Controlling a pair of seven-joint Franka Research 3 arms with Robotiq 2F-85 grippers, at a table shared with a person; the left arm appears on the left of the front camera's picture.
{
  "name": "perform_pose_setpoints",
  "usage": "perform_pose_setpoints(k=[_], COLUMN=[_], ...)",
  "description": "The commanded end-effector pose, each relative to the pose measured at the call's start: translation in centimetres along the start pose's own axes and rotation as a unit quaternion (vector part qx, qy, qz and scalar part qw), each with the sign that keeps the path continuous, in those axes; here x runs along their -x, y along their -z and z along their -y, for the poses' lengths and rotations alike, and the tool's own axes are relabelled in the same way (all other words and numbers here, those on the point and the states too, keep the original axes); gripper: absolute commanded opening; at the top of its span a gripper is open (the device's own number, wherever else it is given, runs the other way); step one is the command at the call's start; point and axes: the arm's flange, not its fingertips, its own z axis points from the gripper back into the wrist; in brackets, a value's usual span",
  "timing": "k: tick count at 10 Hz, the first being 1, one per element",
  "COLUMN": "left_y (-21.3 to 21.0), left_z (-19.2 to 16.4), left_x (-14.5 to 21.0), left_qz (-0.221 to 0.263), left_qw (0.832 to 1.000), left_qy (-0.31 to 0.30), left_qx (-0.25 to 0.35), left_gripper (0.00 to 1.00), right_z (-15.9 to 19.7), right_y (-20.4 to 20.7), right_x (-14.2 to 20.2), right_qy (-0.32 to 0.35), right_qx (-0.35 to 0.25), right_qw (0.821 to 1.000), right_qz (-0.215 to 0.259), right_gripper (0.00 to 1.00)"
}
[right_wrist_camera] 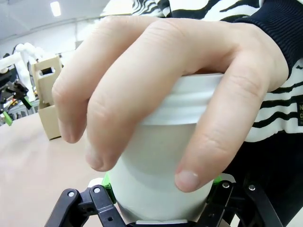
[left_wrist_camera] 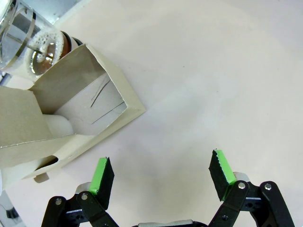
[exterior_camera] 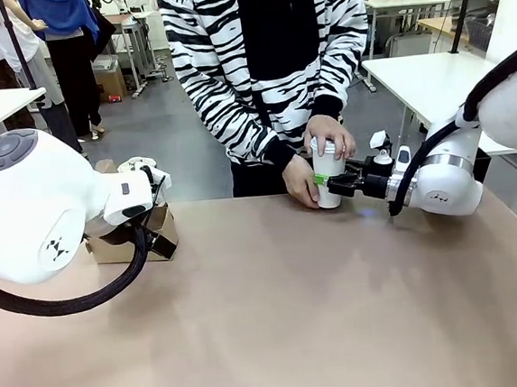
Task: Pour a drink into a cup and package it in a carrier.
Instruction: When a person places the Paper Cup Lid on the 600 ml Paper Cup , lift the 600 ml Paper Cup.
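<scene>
Two pincers: the right pincer (right_wrist_camera: 161,191) clamps the cup (right_wrist_camera: 158,156) under a person's hand (right_wrist_camera: 156,80), the left pincer (left_wrist_camera: 161,172) hangs open over the table (left_wrist_camera: 213,71) beside the carrier (left_wrist_camera: 80,90).

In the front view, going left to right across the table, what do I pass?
Left arm → carrier → cup, with the person's hands around it → right arm.

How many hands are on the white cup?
2. One hand covers the top of the cup; the other hand holds its side. The right gripper clamps it too.
</scene>
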Motion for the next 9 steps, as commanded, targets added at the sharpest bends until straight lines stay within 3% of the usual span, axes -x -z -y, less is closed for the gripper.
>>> perform_pose_setpoints(k=[1, 9], left_y=[-0.05, -0.05], left_z=[0.02, 0.02], left_x=[-0.01, -0.01], left_qz=[0.001, 0.001], left_qw=[1.0, 1.0], left_qy=[0.0, 0.0], left_qx=[0.001, 0.001], left_gripper=[1.0, 1.0], right_z=[-0.16, -0.16], right_y=[0.12, 0.12], right_x=[-0.35, -0.35], right_qy=[0.005, 0.005], right_qx=[0.002, 0.002], right_qw=[1.0, 1.0], right_qz=[-0.001, -0.001], right_gripper=[0.8, 0.8])
